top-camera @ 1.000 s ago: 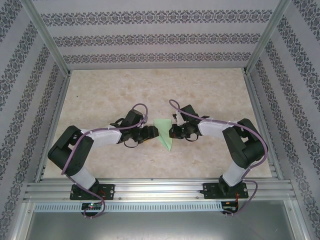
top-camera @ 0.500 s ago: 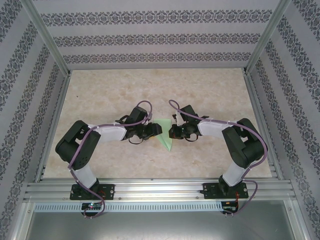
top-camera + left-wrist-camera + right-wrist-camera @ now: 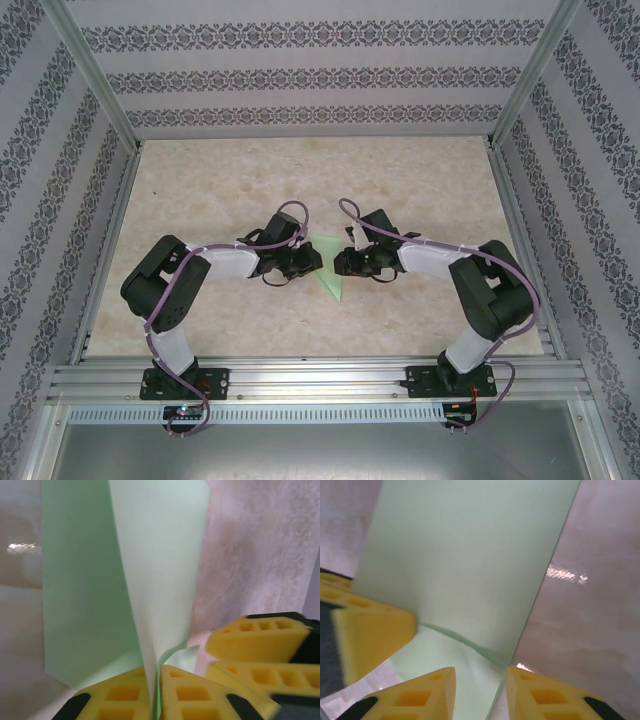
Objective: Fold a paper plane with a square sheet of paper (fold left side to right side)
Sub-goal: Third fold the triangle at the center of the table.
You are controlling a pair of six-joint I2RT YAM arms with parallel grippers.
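Observation:
The pale mint-green sheet of paper point(image 3: 329, 272) lies mid-table as a folded shape with its point toward me. My left gripper point(image 3: 313, 257) is at its left edge and my right gripper point(image 3: 341, 262) at its right edge. In the left wrist view a raised flap of the paper point(image 3: 155, 560) stands upright, and the left gripper point(image 3: 159, 692) is shut on its lower edge. In the right wrist view the right gripper point(image 3: 480, 692) is open, its yellow fingers point(image 3: 422, 695) on either side of the paper's edge point(image 3: 470, 555) without pinching it.
The marbled tabletop point(image 3: 210, 185) is enclosed by patterned walls and an aluminium frame point(image 3: 320, 378) along the near edge. The two grippers are almost touching: the right one's yellow pads point(image 3: 260, 640) show in the left wrist view, and a left pad point(image 3: 370, 640) in the right wrist view.
My left gripper has moved right onto the paper and closed on its flap. My right gripper, shut a second ago, has opened and let go of the paper.

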